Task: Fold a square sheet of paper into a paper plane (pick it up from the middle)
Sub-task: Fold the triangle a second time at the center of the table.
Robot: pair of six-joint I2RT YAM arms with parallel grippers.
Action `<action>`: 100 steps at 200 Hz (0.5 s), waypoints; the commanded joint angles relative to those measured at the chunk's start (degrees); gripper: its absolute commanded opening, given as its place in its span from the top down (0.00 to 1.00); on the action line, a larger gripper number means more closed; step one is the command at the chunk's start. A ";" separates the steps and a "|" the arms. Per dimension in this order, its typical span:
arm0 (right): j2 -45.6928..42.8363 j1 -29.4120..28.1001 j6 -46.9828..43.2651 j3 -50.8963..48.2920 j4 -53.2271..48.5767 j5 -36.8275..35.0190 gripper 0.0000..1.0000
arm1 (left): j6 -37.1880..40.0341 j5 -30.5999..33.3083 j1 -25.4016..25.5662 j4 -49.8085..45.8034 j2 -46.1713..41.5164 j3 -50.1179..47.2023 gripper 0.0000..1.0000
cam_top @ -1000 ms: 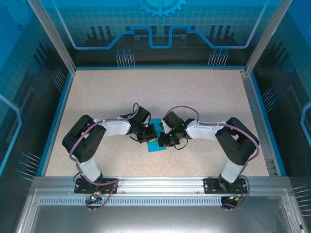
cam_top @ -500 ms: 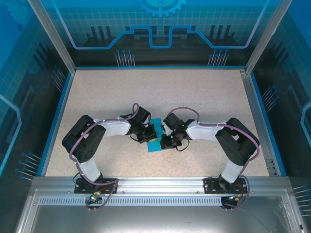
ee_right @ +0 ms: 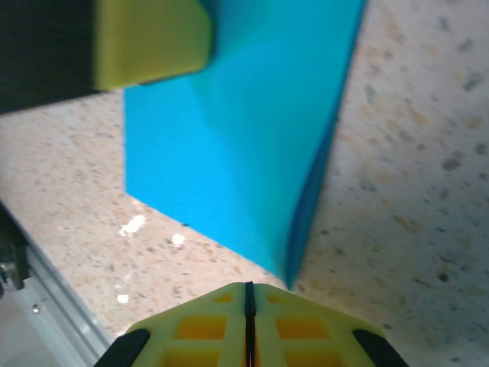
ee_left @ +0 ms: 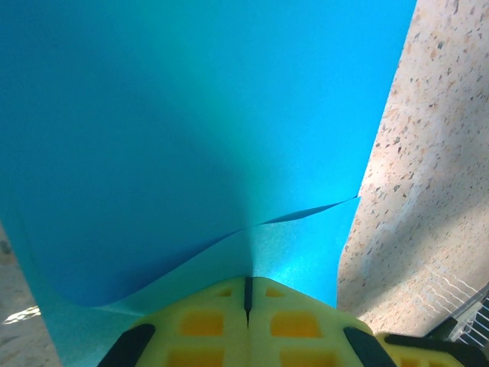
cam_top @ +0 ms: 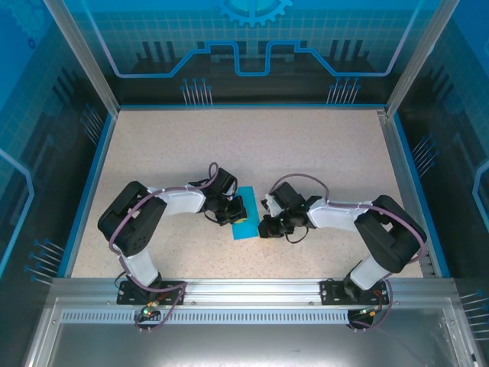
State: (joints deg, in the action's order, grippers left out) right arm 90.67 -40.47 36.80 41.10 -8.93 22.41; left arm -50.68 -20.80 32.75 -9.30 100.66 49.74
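The square sheet of paper (cam_top: 246, 228) lies folded into a narrow cyan strip at the table's middle. It takes up most of the left wrist view as stacked layers (ee_left: 191, 115), with a flap edge crossing it. My left gripper (cam_top: 238, 210) is shut on the paper's left side, and a ridge of paper runs out from its yellow tips (ee_left: 247, 279). My right gripper (cam_top: 264, 227) is shut with nothing in it, just right of the strip. In the right wrist view its tips (ee_right: 248, 284) stand on bare table beside the paper's (ee_right: 229, 138) pointed corner. A left fingertip (ee_right: 153, 38) rests on the paper's left side.
The speckled beige table (cam_top: 306, 153) stretches around the paper on all sides. A metal rail (cam_top: 244, 290) runs along the near edge, and blue glass walls (cam_top: 244, 46) close in the back and sides.
My right gripper has slid off the paper to the right and slightly nearer, its arm swinging outward. The left gripper and the paper have stayed put.
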 commanded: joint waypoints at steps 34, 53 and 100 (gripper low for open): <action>6.50 0.42 -0.45 7.38 -0.03 0.57 0.91 | 1.06 2.78 0.16 -3.59 0.81 -0.52 0.95; 8.04 0.64 -0.84 7.85 -0.70 0.28 0.91 | 0.93 2.86 0.14 -3.51 0.45 -0.86 0.95; 6.30 2.03 -1.81 3.27 -3.28 -0.13 0.92 | 0.88 3.91 0.17 -4.21 0.29 -0.96 0.95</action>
State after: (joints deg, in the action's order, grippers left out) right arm 98.26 -39.79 36.49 47.13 -9.34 22.57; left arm -50.65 -20.75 32.75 -9.37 100.55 49.74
